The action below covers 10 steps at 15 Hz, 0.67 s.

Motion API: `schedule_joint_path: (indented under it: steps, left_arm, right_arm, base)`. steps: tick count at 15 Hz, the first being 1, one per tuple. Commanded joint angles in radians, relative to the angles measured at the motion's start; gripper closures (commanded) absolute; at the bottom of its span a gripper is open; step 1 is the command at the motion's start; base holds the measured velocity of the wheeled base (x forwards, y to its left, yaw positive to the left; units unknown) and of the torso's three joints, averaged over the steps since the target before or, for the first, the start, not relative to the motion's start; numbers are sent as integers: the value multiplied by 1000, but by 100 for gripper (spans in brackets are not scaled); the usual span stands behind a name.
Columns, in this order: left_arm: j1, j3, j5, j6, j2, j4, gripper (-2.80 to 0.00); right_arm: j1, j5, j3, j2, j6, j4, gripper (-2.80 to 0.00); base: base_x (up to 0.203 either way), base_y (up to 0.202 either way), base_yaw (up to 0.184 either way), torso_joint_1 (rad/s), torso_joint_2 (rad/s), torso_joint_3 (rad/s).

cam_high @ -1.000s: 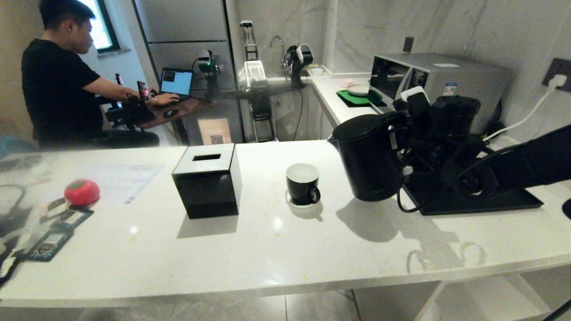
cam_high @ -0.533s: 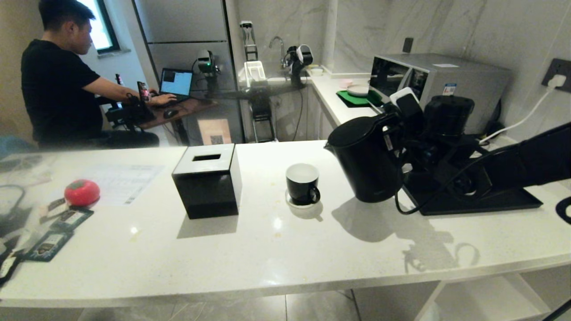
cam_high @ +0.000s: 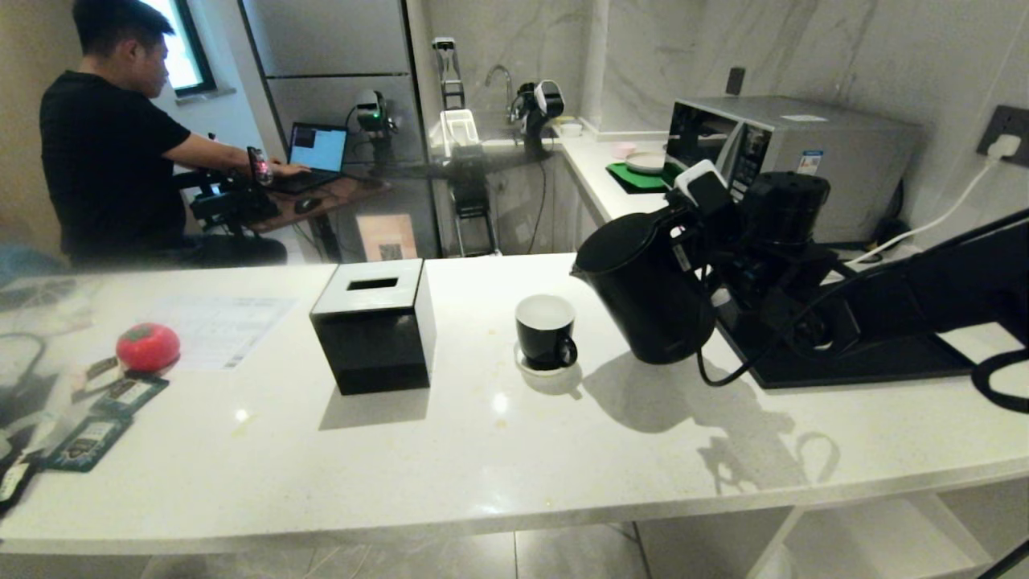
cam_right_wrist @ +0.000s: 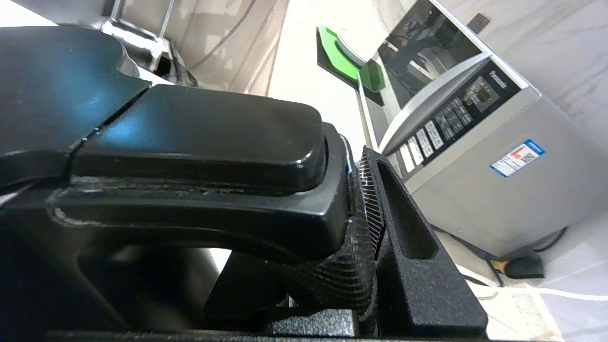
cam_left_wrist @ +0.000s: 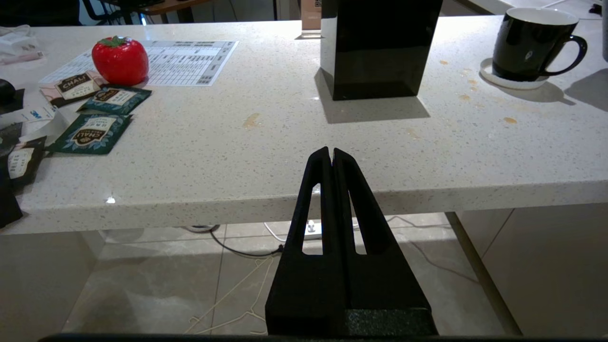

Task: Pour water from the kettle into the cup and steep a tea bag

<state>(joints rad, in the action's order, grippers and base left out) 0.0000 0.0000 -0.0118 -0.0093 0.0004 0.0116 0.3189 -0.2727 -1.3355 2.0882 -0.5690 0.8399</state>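
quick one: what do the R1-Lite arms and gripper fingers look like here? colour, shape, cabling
Both are matte black. The left gripper has two long tapered fingers, each with a slot cut through it, on a wedge-shaped base. The right gripper has a slotted finger and a ribbed, cross-hatched pad. The right arm is a thick black link with a loose black cable looping beneath.

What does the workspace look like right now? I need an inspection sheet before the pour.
Surface: white counter, small brown stains near the cup.
Job's things: kettle tilted, spout toward the cup on its saucer; wrapped tea bags on the left of the counter.
Clutter: tissue box, red strawberry-shaped object, printed sheet.
Grippers: right gripper shut on the kettle handle; left gripper shut, in front of the counter.
Cables: white cord to the wall socket.
Surroundings: microwave, person at a laptop.
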Motion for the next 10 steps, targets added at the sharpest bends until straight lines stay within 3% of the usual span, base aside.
schedule_joint_path:
  steps: [1,10]
  left_arm:
    - [0,0,-1,0,0,1,0]
    - [0,0,-1,0,0,1,0]
  right_arm:
    - [5,-2,-2,6,-9,7,0]
    - [11,0,-2,13,-40,10,0]
  base:
    - [0,0,0,0,0,0]
    - [0,0,0,0,0,0]
